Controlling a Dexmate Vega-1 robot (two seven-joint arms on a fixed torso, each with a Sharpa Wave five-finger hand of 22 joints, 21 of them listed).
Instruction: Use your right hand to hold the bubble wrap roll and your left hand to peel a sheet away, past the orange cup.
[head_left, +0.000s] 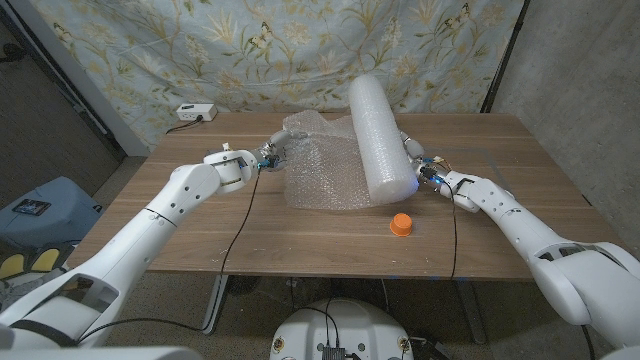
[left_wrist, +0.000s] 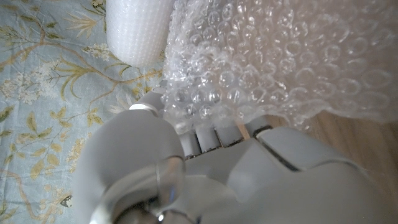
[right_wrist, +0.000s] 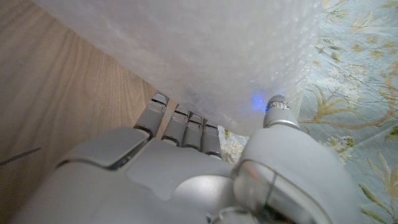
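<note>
The small orange plastic cup (head_left: 401, 224) stands nearest the front edge of the brown wooden bench (head_left: 300, 250), right of centre. Just behind it lies the thick white bubble wrap roll (head_left: 381, 137), running toward the far edge, its near end touched by the right hand (head_left: 432, 172). A clear crumpled sheet (head_left: 320, 165) spreads from the roll toward the bench's left, where the left hand (head_left: 262, 155) pinches its far corner. A white power strip (head_left: 194, 112) sits at the far left corner, before a pale blue floral cloth backdrop (head_left: 200, 40). The left wrist view shows fingers (left_wrist: 205, 134) tucked under the bubbles; the right wrist view shows fingers (right_wrist: 186, 124) pressed against the roll, with a blue glow beside the thumb.
</note>
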